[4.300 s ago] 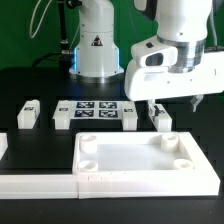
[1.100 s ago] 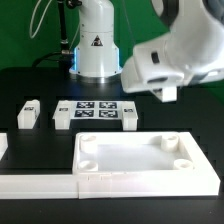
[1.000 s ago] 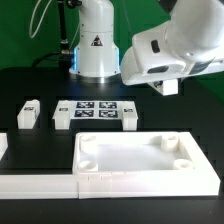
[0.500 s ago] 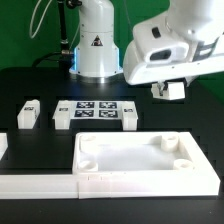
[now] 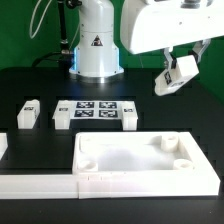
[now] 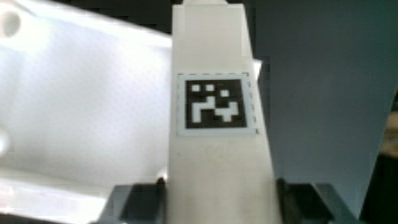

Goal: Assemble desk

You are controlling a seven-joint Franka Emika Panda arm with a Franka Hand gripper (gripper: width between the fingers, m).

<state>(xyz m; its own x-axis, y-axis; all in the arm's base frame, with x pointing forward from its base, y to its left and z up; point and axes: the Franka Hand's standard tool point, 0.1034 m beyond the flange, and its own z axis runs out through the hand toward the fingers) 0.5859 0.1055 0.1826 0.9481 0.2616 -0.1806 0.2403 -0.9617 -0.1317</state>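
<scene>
Exterior view: top [image 5: 130, 160] lies near, right of centre, corner sockets [image 5: 89, 154] showing. Gripper [image 5: 178, 66] partly closed, clamping tilted leg [image 5: 170, 82] aloft, far right.

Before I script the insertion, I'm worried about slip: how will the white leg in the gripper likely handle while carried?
The leg looks like a stiff square plastic bar, so it probably won't flex. Its flat faces sit clamped in the gripper, so rolling seems unlikely, though smooth plastic might slip or pivot. It is small, so likely light.
</scene>
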